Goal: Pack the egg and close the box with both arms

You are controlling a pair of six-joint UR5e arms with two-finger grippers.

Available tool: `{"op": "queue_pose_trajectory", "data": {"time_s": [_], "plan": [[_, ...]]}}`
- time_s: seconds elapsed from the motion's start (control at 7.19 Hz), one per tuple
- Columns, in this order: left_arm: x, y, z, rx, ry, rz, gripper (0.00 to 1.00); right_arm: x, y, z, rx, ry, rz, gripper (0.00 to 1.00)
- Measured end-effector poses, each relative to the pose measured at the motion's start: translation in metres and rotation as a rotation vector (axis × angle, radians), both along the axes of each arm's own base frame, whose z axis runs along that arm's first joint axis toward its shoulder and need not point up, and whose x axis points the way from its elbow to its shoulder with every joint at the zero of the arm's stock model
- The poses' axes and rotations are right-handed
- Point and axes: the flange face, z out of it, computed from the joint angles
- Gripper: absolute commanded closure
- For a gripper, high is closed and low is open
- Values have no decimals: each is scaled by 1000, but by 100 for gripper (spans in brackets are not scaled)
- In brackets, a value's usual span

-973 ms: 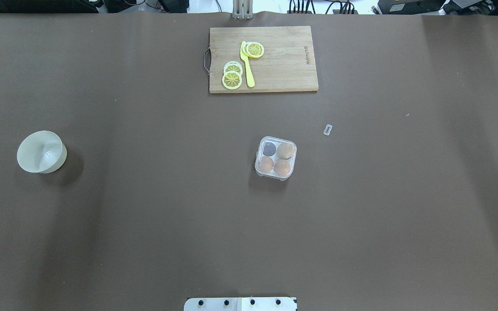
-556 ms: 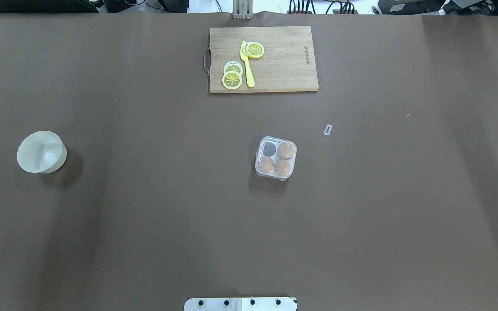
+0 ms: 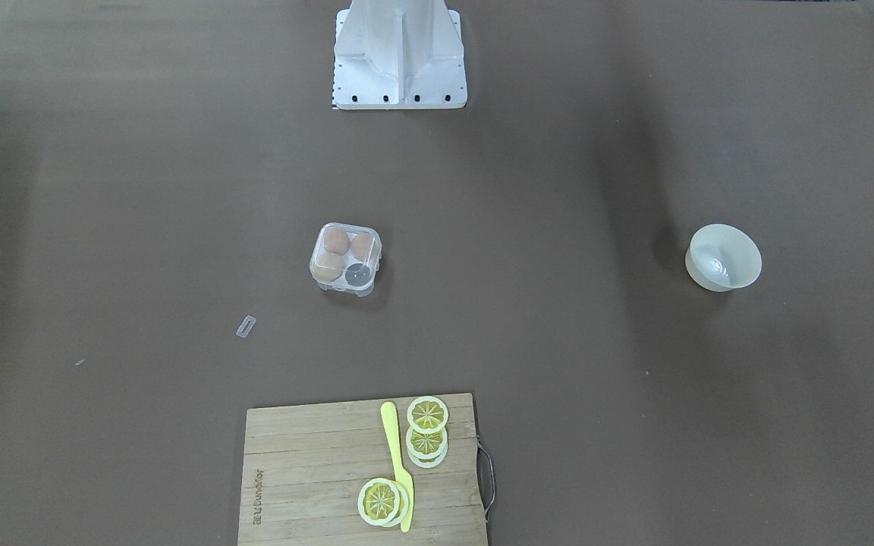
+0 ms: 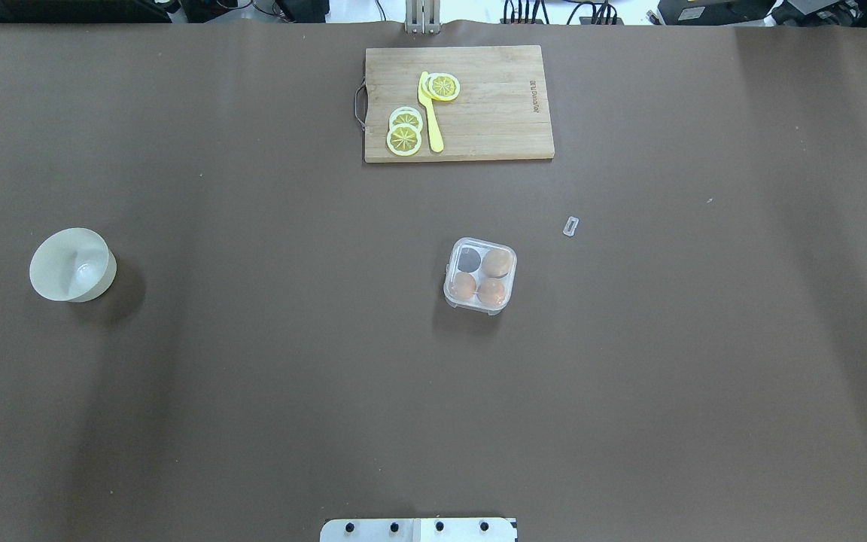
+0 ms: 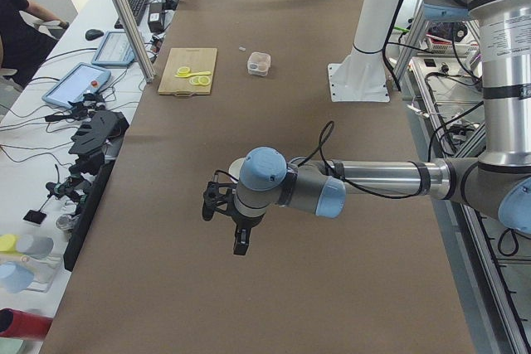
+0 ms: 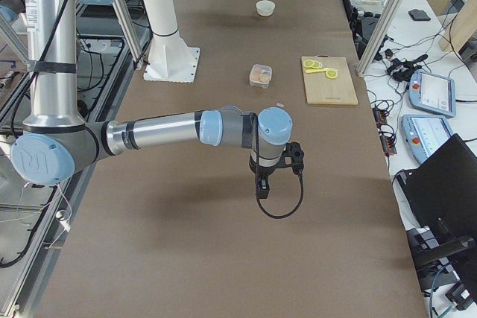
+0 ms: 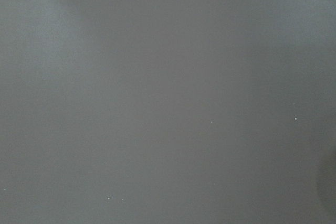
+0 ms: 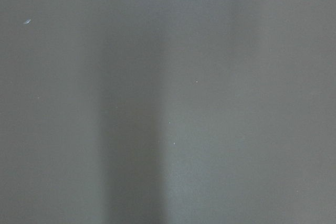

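Nothing shifted, box where it was, left hand and right hand raised, openness cannot be told.

A brown tabletop is seen, with an off-white bowl set upright far to the left in the overhead view. At the far edge a wooden board with a metal handle is laid flat. On it a yellow knife is placed, with lemon slices overlapped on either side. A small clear clip is left alone on the tabletop, apart from the board.
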Motion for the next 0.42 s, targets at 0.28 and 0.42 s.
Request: {"op": "queue_pose_trajectory", "data": {"time_s": [0.28, 0.42], "plan": [[0, 0, 1, -2, 0, 0, 2, 0, -1, -2, 2, 1, 1, 0], [0, 0, 1, -3, 0, 0, 2, 0, -2, -2, 3, 1, 2, 0]]}}
